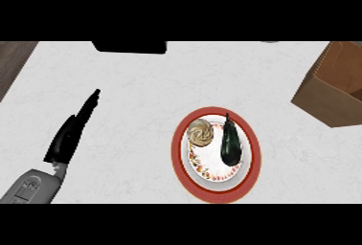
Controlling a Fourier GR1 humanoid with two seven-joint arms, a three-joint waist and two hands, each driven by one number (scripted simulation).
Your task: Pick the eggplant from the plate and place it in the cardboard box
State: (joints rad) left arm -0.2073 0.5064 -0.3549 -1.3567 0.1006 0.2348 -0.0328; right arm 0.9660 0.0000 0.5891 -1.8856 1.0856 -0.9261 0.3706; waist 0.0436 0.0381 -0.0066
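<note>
A dark eggplant [230, 142] lies lengthwise on the right half of a white plate with a red rim [214, 189], its stem pointing away from me. The cardboard box [326, 95] stands at the upper right, partly cut off by the view's edge, its opening facing up. My left hand [73, 131] is at the left of the counter, well apart from the plate, fingers straight and pointing up and away, holding nothing. No right hand shows.
A beige swirled pastry [200, 133] sits on the plate's left half, beside the eggplant. A black object [130, 46] lies at the counter's far edge. The counter's left edge shows brown floor [14, 60] beyond it.
</note>
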